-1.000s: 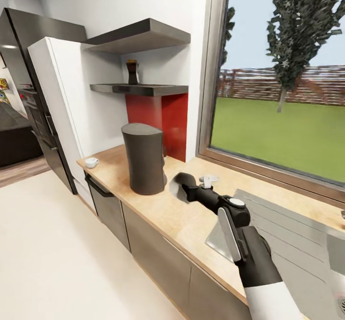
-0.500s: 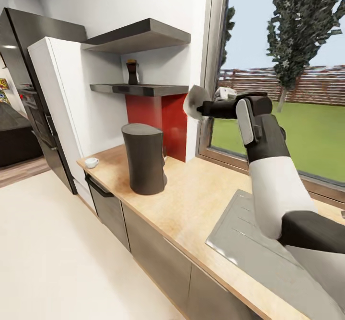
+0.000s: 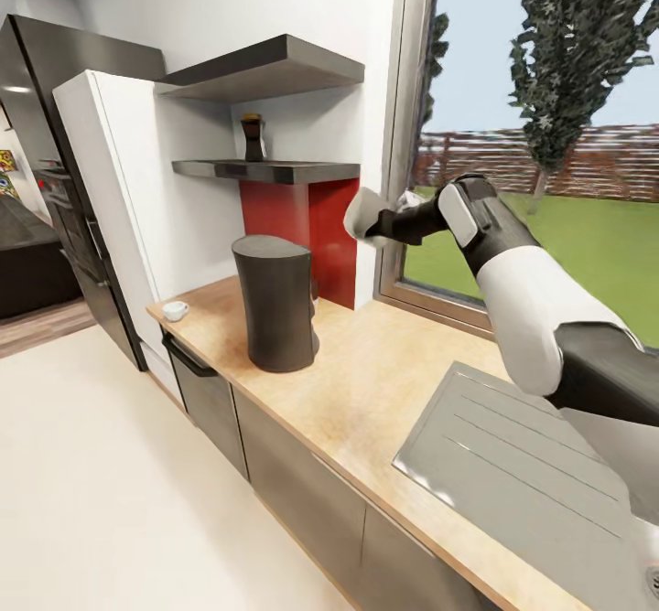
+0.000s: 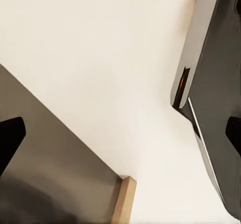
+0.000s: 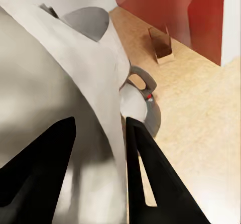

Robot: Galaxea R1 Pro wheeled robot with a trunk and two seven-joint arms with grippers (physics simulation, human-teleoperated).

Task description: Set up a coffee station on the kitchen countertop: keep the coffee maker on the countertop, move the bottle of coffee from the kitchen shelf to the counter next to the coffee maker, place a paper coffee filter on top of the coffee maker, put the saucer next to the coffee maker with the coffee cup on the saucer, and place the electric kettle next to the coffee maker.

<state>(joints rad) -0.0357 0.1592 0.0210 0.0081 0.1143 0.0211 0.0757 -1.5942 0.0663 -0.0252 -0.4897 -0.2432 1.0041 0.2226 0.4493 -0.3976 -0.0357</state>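
My right gripper (image 3: 377, 223) is shut on a white paper coffee filter (image 3: 363, 212), held in the air above the counter, to the right of and higher than the dark grey coffee maker (image 3: 275, 305). In the right wrist view the filter (image 5: 60, 108) spreads between the black fingers (image 5: 143, 174). Below it lies a round grey kettle-like body with a handle and red dot (image 5: 144, 106). The brown bottle of coffee (image 3: 252, 138) stands on the lower shelf. A small white cup (image 3: 174, 310) sits at the counter's far left end. My left gripper (image 4: 120, 133) hangs open over the floor.
A steel sink drainboard (image 3: 513, 474) takes up the counter's right part, under the window. A red backsplash panel (image 3: 316, 227) stands behind the coffee maker. A small brown box (image 5: 161, 44) rests by that panel. A tall white cabinet (image 3: 110, 209) borders the counter on the left.
My right arm lifted the filter from counter level by the sink up to window height, then moved it slightly down and left toward the coffee maker.
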